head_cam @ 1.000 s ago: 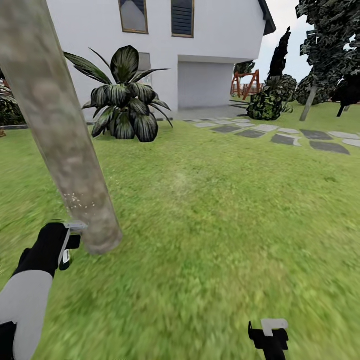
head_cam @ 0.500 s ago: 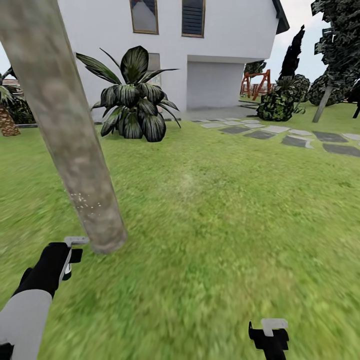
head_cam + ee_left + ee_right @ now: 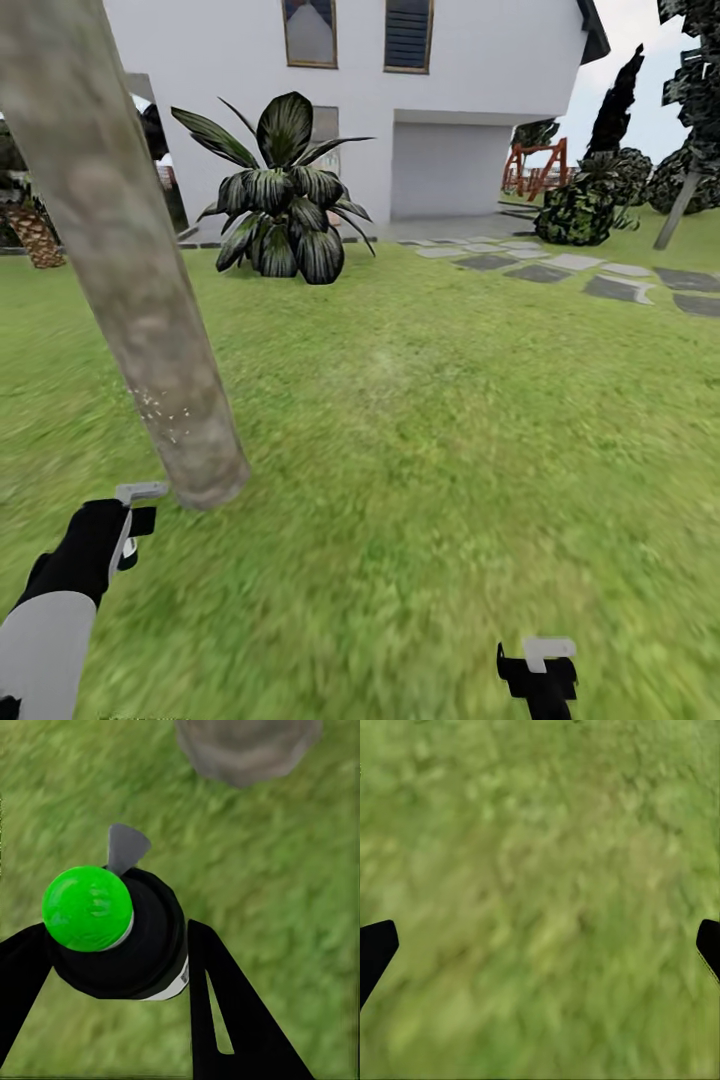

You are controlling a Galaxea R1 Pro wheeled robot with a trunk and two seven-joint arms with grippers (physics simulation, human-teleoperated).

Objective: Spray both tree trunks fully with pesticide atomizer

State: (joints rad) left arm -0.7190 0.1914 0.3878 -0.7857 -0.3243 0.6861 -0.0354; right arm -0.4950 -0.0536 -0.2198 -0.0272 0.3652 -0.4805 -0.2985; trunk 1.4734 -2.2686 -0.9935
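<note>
Atomizer (image 3: 112,937) clamped in the left gripper (image 3: 128,520), nozzle aimed toward the tree trunk (image 3: 130,290) just ahead. Pale specks low on the trunk suggest spraying has barely begun. Right gripper (image 3: 540,945) spread wide over grass (image 3: 450,450), holding nothing. No readable labels.

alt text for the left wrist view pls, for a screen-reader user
The left gripper holds the pesticide atomizer, a black bottle with a bright green round cap and a small grey nozzle, clamped between two black fingers. Below it lies blurry green grass, with the base of a grey-brown tree trunk ahead.
</note>
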